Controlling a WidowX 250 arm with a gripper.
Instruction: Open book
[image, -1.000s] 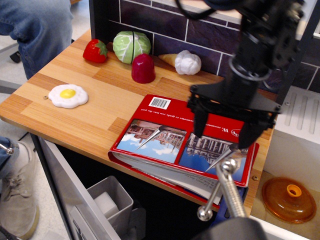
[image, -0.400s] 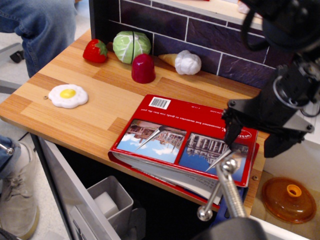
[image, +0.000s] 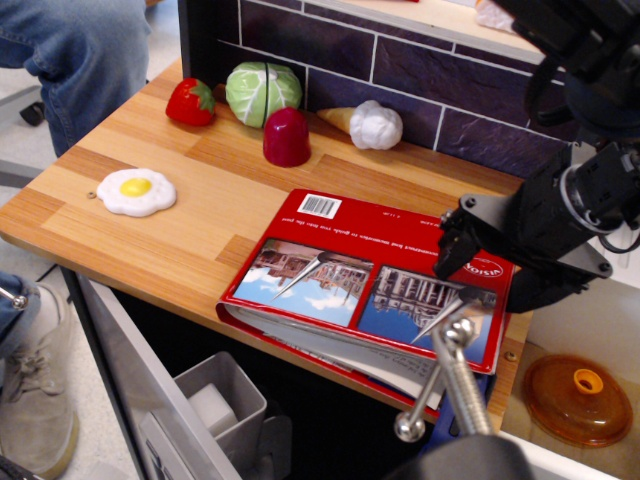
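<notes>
We see the book (image: 372, 290) lying closed at the front right corner of the wooden counter (image: 190, 230), its near edge hanging past the counter's front edge. Its glossy red soft cover carries a white barcode label near the far left corner, a line of white text too small for us to read, and two photos of buildings against blue sky. A round white logo near the right edge reads roughly "VISION". Pale page edges show in a thick stack under the cover.

The black gripper (image: 488, 262) hangs over the book's right edge, its two fingers spread apart with nothing between them.

Along the counter's back edge stand smooth plastic toys: a strawberry (image: 190, 102), a green cabbage (image: 263, 93), a dark red rounded piece (image: 287, 137) and an ice cream cone with a white scoop. A toy fried egg (image: 136, 191) lies near the left edge.
</notes>
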